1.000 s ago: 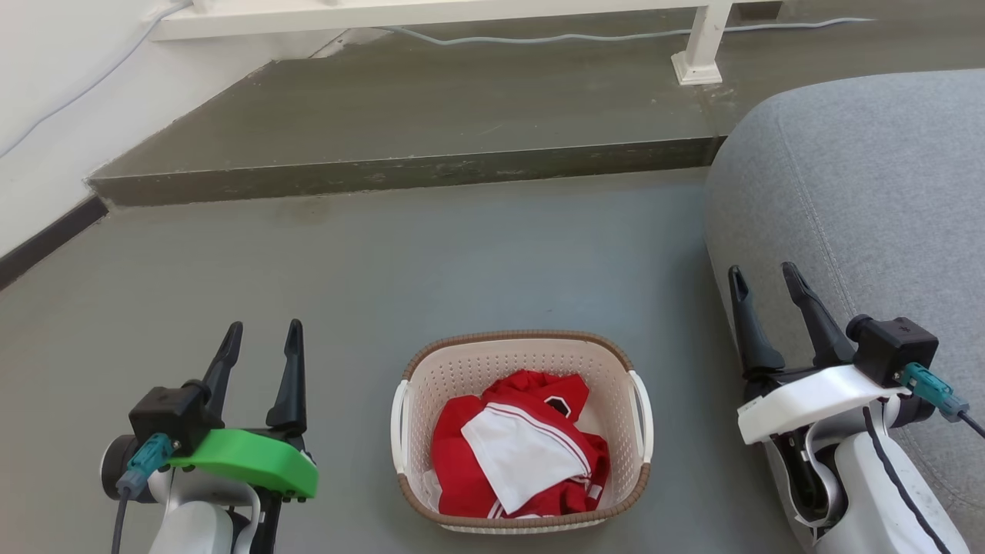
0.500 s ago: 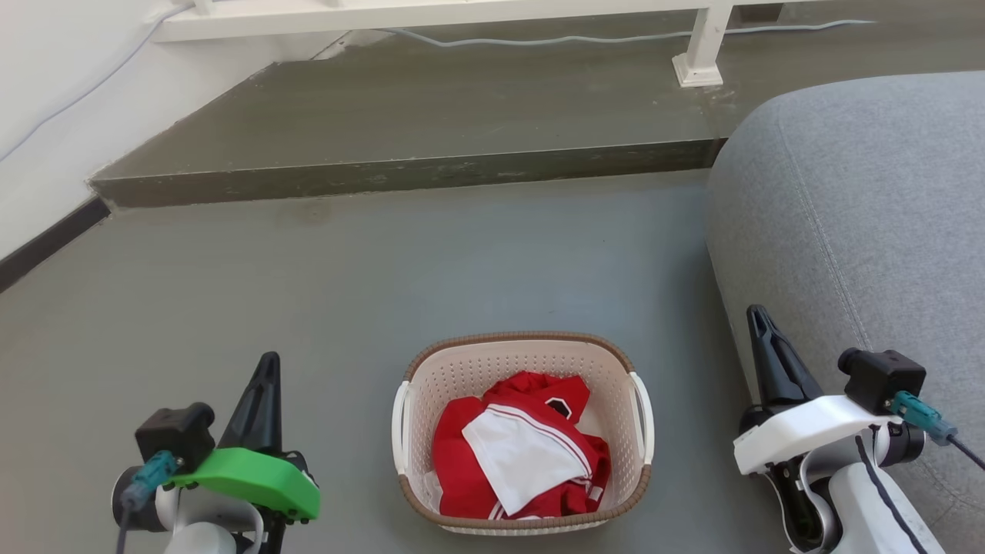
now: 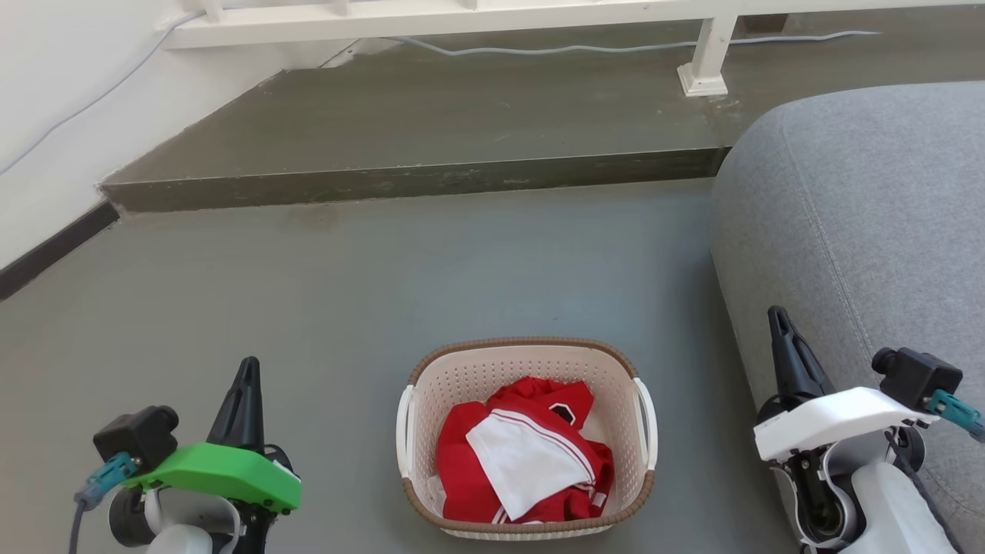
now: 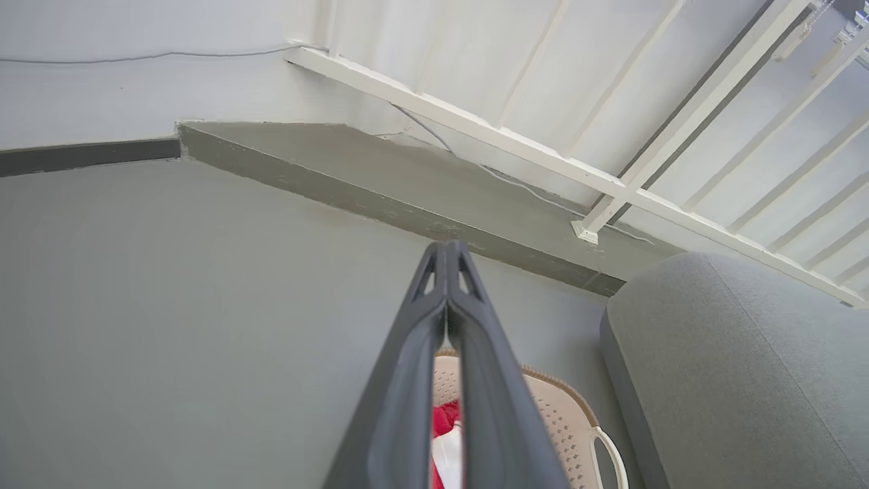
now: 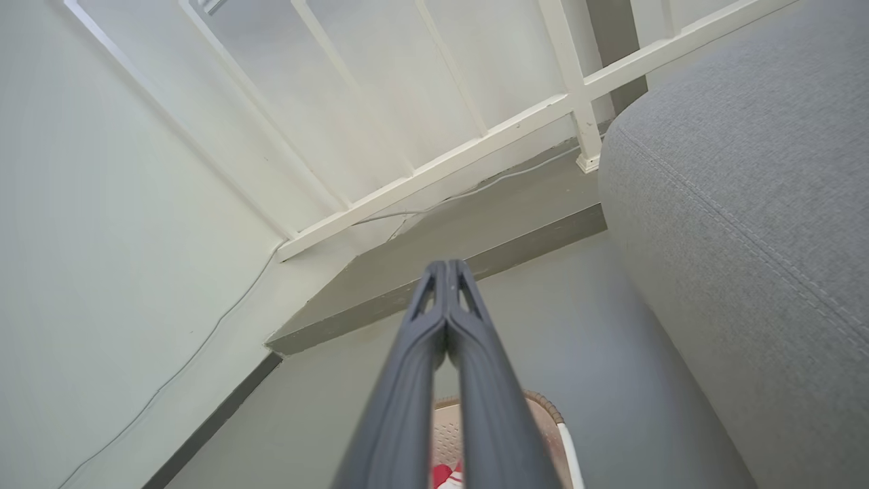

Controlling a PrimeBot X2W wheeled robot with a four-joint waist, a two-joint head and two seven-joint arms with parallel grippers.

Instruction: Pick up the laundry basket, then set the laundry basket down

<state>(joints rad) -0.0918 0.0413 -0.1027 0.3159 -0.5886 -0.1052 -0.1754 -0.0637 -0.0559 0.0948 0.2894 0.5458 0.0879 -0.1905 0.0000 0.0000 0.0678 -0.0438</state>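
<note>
Since a second ago, closes both from a spread stance: left gripper [image 3: 248,363] clenched on nothing at lower left, right gripper [image 3: 779,314] likewise clenched and empty at lower right, just beside the grey woven-fabric sofa [image 3: 869,231]. Leaves the laundry basket [image 3: 526,342] on the smooth grey floor [image 3: 431,269] between the two, apart from both. Rounded-rectangular, with cream perforated plastic walls, a brown woven-look rim and a white loop handle [image 3: 401,431] on each side. Holds a crumpled red garment [image 3: 462,469] with a white cloth [image 3: 531,462] on top. Open floor ahead of the basket up to a low, scuffed step [image 3: 415,178]; beyond it a white railing post [image 3: 704,54] and a thin pale cable [image 3: 539,50]. Tighter on the right, with the sofa's rounded, stitched edge close to the right gripper; wide bare floor on the left as far as the dark baseboard [image 3: 54,248].
</note>
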